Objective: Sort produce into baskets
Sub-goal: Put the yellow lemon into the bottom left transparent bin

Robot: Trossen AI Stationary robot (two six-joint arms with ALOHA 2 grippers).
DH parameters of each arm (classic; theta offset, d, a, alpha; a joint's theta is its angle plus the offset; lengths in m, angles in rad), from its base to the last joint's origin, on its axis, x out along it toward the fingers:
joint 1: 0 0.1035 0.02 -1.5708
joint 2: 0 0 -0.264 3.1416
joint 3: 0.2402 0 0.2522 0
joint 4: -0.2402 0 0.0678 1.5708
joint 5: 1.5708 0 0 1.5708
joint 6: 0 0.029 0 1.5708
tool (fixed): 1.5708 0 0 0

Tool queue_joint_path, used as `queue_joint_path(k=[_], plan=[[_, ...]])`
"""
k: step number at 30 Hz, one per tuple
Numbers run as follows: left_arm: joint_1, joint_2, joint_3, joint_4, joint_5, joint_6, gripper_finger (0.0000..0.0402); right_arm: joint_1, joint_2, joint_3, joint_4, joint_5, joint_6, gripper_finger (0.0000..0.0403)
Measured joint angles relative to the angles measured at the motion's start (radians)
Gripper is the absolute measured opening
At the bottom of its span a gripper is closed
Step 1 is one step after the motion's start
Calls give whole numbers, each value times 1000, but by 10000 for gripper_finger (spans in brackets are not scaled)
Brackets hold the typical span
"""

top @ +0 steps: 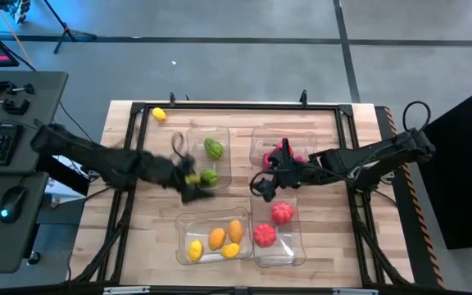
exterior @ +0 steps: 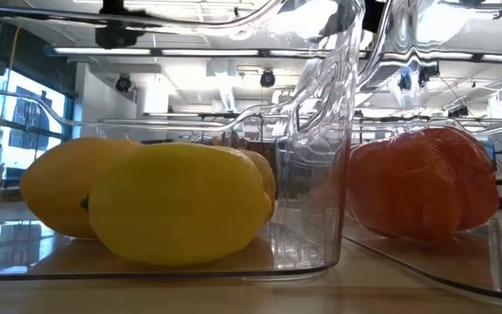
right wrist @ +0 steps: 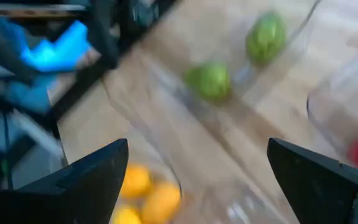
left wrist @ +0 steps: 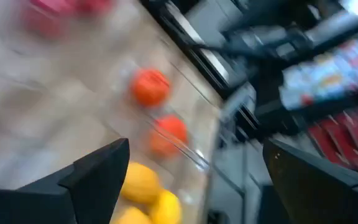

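Yellow, hard-looking and probably light, the last loose fruit (top: 160,114) sits at the table's far-left corner; I'd pinch its middle. My left gripper (left wrist: 191,180) gapes empty, as does my right (right wrist: 197,180).

Pale wooden table (top: 138,213) with a black frame. Four clear baskets: far left basket (top: 220,131) holds two green pieces, near left basket (top: 183,223) yellow and orange ones, near right basket (top: 295,246) two red-pink ones. One yellow piece (top: 160,115) lies loose at the far left corner. Both arms are dark.
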Motion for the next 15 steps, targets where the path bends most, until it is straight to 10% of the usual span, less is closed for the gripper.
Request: queue_joint_path(k=[8,15], plan=[[376,-219,80,-456,-54,136,356,-128,0,0,169,179,-52,376],[729,-92,272,-773,-65,306,356,-332,0,0,169,-74,-115,376]])
